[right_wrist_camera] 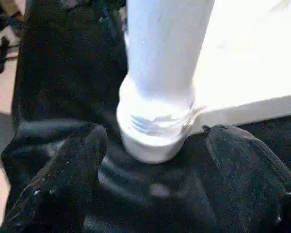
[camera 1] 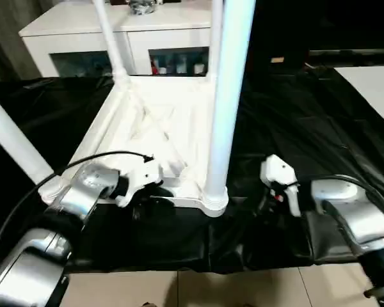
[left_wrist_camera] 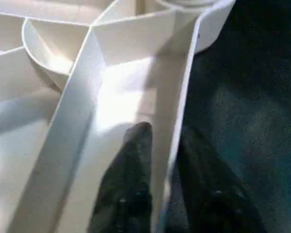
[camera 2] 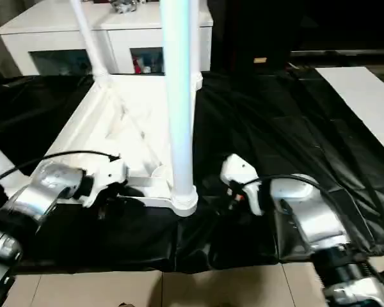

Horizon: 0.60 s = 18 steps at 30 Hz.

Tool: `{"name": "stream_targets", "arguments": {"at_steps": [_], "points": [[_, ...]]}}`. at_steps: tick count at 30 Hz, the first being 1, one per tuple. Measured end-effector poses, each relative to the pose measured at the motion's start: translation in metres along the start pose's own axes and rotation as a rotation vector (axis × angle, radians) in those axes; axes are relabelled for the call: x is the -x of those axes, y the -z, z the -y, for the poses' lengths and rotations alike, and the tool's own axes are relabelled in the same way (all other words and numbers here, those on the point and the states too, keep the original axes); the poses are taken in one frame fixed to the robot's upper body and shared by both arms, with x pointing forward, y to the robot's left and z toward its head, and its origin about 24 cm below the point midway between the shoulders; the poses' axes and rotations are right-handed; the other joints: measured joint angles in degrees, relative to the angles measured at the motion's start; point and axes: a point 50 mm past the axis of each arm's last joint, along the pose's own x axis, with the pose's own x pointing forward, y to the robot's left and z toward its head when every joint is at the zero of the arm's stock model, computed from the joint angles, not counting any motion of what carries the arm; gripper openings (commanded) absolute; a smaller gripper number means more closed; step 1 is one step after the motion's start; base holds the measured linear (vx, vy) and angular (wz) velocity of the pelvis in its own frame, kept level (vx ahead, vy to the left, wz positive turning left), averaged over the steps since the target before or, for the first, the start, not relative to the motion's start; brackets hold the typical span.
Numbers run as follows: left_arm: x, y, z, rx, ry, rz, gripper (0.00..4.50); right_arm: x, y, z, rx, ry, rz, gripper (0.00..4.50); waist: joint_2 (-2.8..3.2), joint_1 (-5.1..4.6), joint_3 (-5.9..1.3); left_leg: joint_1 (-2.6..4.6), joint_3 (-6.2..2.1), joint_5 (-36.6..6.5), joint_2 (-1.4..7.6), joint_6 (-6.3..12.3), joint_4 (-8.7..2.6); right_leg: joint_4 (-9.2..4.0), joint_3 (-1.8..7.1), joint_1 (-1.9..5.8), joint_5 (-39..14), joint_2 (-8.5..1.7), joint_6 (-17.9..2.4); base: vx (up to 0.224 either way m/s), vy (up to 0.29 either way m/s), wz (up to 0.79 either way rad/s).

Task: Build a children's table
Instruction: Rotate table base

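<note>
The children's table lies upside down on black cloth, its ribbed white top [camera 1: 147, 128] facing up. Tapered white legs stand in its corner sockets: the near right leg [camera 1: 227, 96], a far left leg [camera 1: 109, 38] and a near left leg [camera 1: 9, 141]. My left gripper [left_wrist_camera: 167, 131] straddles the top's near rim wall [left_wrist_camera: 184, 92], one black finger [left_wrist_camera: 136, 160] inside and the other outside, pinching it. My right gripper [right_wrist_camera: 157, 133] stands open low beside the near right corner socket [right_wrist_camera: 155, 121], a finger [right_wrist_camera: 77, 160] on each side and clear of it.
A white cabinet with glass doors [camera 1: 83, 32] stands right behind the table top. The black cloth [camera 1: 307, 121] spreads out to the right, with a white board [camera 1: 371, 83] at the far right. Tiled floor [camera 1: 243, 288] begins just past the cloth's near edge.
</note>
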Motion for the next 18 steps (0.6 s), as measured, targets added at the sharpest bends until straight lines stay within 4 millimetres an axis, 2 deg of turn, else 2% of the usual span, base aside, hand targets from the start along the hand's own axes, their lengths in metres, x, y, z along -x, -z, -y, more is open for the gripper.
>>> {"name": "stream_targets", "arguments": {"at_steps": [2,8,11,18], "points": [[0.001,0.000,0.004,0.017,-0.005,0.006,0.49,0.000,0.000,0.000,0.001,0.008,0.002,3.73,0.00,-0.09,0.00,-0.01,0.01,0.00,-0.01,0.00,0.00,0.00,0.02,-0.01,0.00,0.00,0.00,0.000,0.000,0.00],[0.006,0.002,0.033,0.072,-0.056,-0.016,0.23,-0.002,0.005,0.005,0.000,0.090,-0.013,3.73,-0.13,-1.73,-0.06,0.00,0.03,-0.17,-0.01,-0.22,-0.12,-0.03,0.08,-0.10,0.00,0.03,-0.04,0.000,0.000,0.00],[-0.001,-0.004,0.050,0.092,-0.101,-0.010,0.10,0.001,0.011,0.010,-0.023,0.145,-0.028,3.73,-0.24,-1.83,-0.13,0.01,0.01,-0.20,0.00,-0.24,-0.19,-0.02,0.04,-0.09,-0.10,0.03,-0.01,0.000,0.000,0.00],[-0.017,-0.015,0.044,0.120,-0.285,0.039,0.03,-0.003,0.009,0.014,-0.019,0.169,-0.011,3.73,-0.48,-1.80,-0.02,0.04,-0.02,-0.19,-0.01,-0.23,-0.06,0.03,0.03,-0.16,-0.20,0.03,0.18,0.000,0.000,0.00]]}}
